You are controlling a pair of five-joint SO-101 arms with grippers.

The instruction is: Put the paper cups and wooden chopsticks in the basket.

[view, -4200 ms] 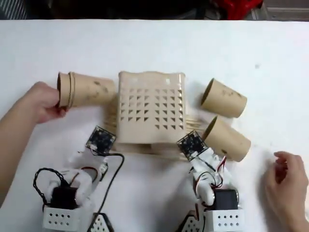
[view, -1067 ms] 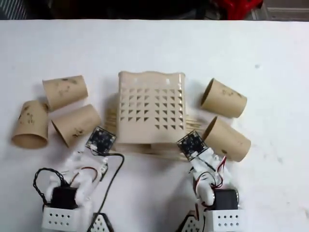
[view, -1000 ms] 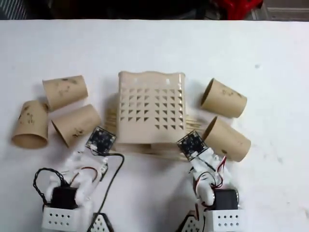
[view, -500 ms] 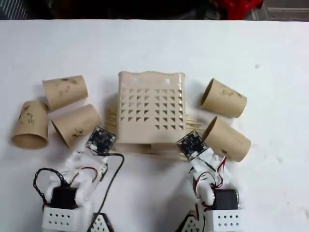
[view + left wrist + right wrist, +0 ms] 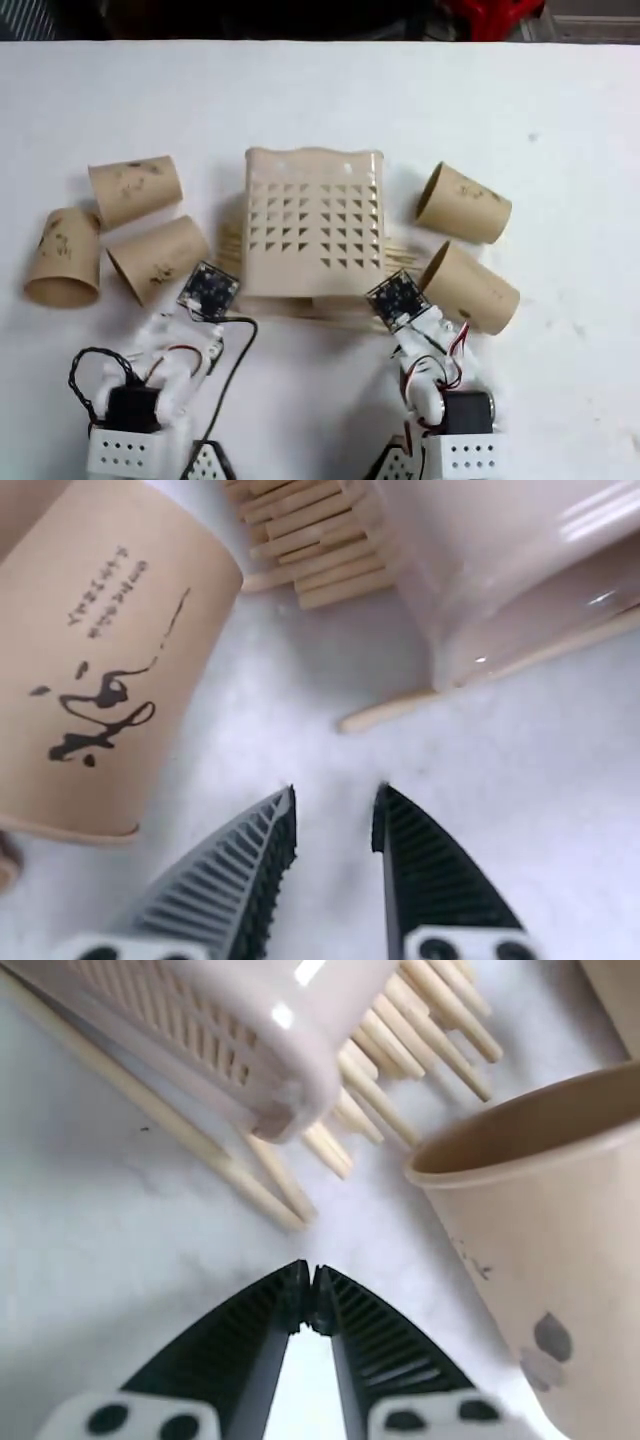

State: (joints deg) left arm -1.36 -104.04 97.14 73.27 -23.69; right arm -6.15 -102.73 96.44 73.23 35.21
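Observation:
A beige perforated basket stands mid-table on a layer of wooden chopsticks. Three brown paper cups lie on their sides to its left, and two more lie to its right. My left gripper hovers open over bare table, between a cup and the basket corner, close to chopstick ends. My right gripper is shut and empty. It sits just short of chopsticks that stick out under the basket, beside a cup's mouth.
Both arm bases stand at the table's front edge. A black cable loops beside the left arm. White table stretches behind the basket, with dark clutter past its far edge.
A person's hands, one holding stacked cups at the left, have left the table; three separate cups now lie there. Over the last second nothing has moved.

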